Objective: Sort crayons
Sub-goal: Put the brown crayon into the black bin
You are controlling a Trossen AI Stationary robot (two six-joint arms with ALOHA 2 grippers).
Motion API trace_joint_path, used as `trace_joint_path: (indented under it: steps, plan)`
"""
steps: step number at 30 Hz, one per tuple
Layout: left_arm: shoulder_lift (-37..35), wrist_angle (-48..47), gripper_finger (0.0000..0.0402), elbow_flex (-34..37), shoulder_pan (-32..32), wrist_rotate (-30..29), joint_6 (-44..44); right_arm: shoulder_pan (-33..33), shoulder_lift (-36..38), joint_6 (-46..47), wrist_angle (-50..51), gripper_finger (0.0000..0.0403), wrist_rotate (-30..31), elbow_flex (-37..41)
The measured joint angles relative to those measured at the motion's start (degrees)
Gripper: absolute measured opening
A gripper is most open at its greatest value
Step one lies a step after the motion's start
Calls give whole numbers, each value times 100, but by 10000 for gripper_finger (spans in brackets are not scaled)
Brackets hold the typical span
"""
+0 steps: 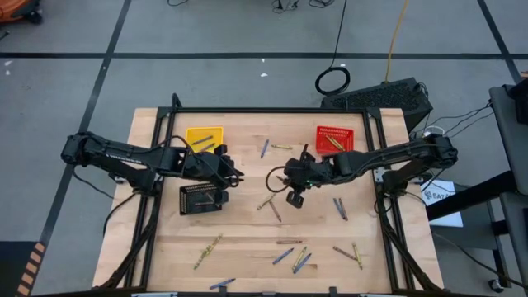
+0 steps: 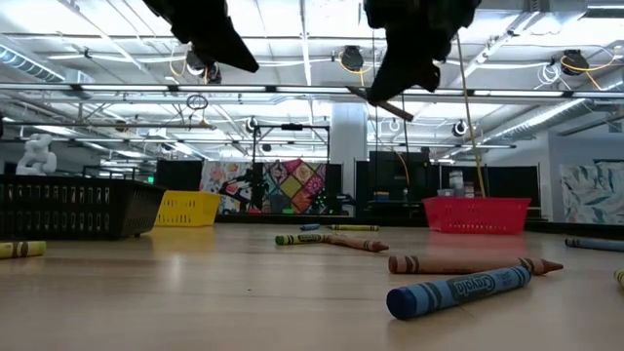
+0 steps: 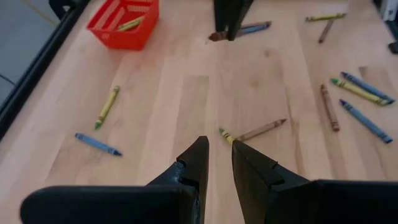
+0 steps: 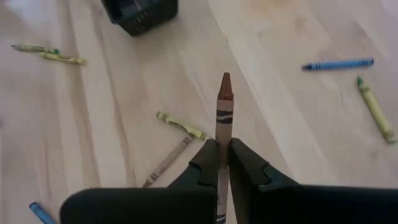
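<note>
Crayons lie scattered flat on the wooden table (image 1: 247, 231): a yellow-green and a tan one (image 4: 180, 127) touch near the middle, and blue ones (image 1: 339, 208) lie to the right. My right gripper (image 4: 224, 155) hangs above the table's middle, shut on a brown crayon (image 4: 224, 102), also seen in the low view as the brown crayon (image 2: 382, 103). My left gripper (image 3: 219, 149) hovers by the black basket (image 1: 204, 199), slightly open with nothing between its fingers. My right gripper pinches the brown crayon's paper-wrapped body (image 4: 223, 134) between its two fingers. The crayon lies across the fingers, and its pointed tip (image 4: 225, 81) sticks out past them. The fingers slant down toward the table's left. The crayon is lifted clear of the table.
A yellow basket (image 1: 204, 137) stands at the far left. A red basket (image 1: 334, 139) at the far right holds a yellow-green crayon. More crayons lie near the front edge (image 1: 293, 257). A black frame (image 1: 148, 198) runs along the table's sides.
</note>
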State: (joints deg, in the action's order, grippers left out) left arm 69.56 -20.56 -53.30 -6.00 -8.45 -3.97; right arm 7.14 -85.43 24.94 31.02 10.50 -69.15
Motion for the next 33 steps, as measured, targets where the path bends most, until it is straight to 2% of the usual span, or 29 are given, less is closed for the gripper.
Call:
trace_joint_path:
  steps: [6,11,16,20,23,26,33]
  plan:
    - [0,463,73,0,46,523,32,0,0,-338,-29,0,-4,-139]
    - [67,1010,73,0,95,511,-11,0,0,-805,-652,0,-332,-146]
    - [281,1127,73,-4,222,483,-183,9,0,-1185,-1162,0,-328,-150]
    - [483,1147,73,-2,308,479,-190,9,0,-1370,-1363,0,-328,-150]
    - [625,1567,73,-2,327,517,-171,8,0,-1414,-1493,0,-326,-150]
    - [740,1959,73,-3,332,698,-174,9,0,-1476,-1626,0,-325,-150]
    - [752,2191,73,-2,332,946,-170,9,2,-1516,-1623,0,-326,-150]
